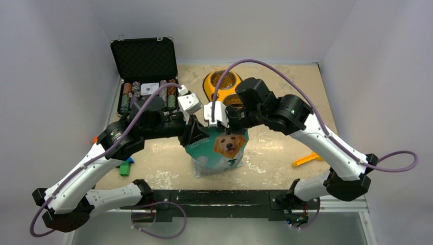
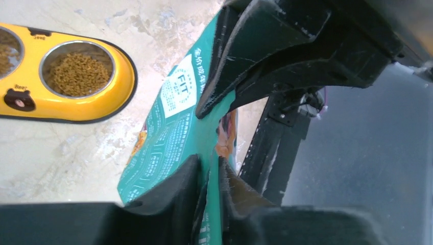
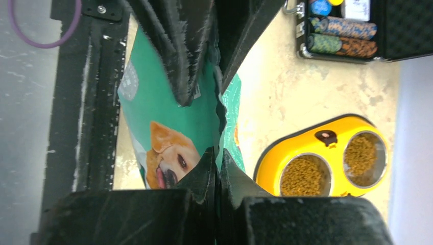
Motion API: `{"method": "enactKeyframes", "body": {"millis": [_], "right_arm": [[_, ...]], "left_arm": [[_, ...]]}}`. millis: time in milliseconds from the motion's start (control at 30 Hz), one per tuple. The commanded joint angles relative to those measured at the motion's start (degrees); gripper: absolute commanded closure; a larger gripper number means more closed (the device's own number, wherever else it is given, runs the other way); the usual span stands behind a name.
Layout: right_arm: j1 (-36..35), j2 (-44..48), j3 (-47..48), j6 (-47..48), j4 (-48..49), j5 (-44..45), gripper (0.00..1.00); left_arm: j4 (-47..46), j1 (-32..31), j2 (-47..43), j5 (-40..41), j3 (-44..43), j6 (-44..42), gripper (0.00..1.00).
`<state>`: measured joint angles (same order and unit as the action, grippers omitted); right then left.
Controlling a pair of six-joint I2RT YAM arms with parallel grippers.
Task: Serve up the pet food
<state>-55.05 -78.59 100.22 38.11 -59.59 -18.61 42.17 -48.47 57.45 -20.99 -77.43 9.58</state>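
Pouch [image 1: 219, 148] upright, long axis vertical; right jaws clamp its top edge, left jaws straddle it, grip unclear. Bowl [image 1: 206, 88] with pet food [image 1: 223, 79] just behind pouch.

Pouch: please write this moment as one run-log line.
pouch: standing upright | right hand: shut on pouch top edge | left hand: astride top edge, grip unclear | yellow double bowl: pet food in both sides

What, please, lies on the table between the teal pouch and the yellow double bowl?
Nothing: only bare, scuffed tabletop separates the pouch from the bowl, shown clearest in the left wrist view.
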Motion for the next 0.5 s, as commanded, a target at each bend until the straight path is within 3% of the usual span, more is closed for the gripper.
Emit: {"method": "enactKeyframes", "body": {"millis": [0,100,133,167,200,233,367,467], "right_arm": [[0.8,-1.2,9.6,-6.4,0.5,0.2,1.0],[0.9,-1.6,10.5,-7.9,-0.4,0.9,1.0],[0.8,-1.6,10.4,-7.8,-0.6,1.5,0.88],[0.4,-1.3,9.4,-7.9,-0.2,2.3,0.69],[-0.5,-1.0,8.3,-7.3,0.5,3.1,0.58],[-1.5,-0.6,7.3,-6.1,0.8,3.2,0.54],[-6.0,-1.8,6.4,-2.1,0.9,4.7,0.55],[-8.3,-0.2,-1.0,0.8,6.0,7.8,0.6]], "left_arm": [[-3.9,-0.2,-3.3,2.1,3.0,-3.2,0.99],[-2.7,-0.2,-4.4,2.2,2.8,-2.7,1.0],[-2.7,-0.1,-4.3,1.4,2.3,-1.9,1.0],[-2.8,-0.1,-4.2,0.4,1.6,-0.9,1.0],[-3.3,-0.1,-3.9,-0.8,1.2,0.2,1.0],[-3.9,0.0,-3.4,-2.3,0.9,1.2,1.0],[-3.3,0.1,-0.2,-4.8,-3.3,5.2,1.0],[-5.8,0.7,0.6,-6.1,-4.2,7.7,1.0]]}}
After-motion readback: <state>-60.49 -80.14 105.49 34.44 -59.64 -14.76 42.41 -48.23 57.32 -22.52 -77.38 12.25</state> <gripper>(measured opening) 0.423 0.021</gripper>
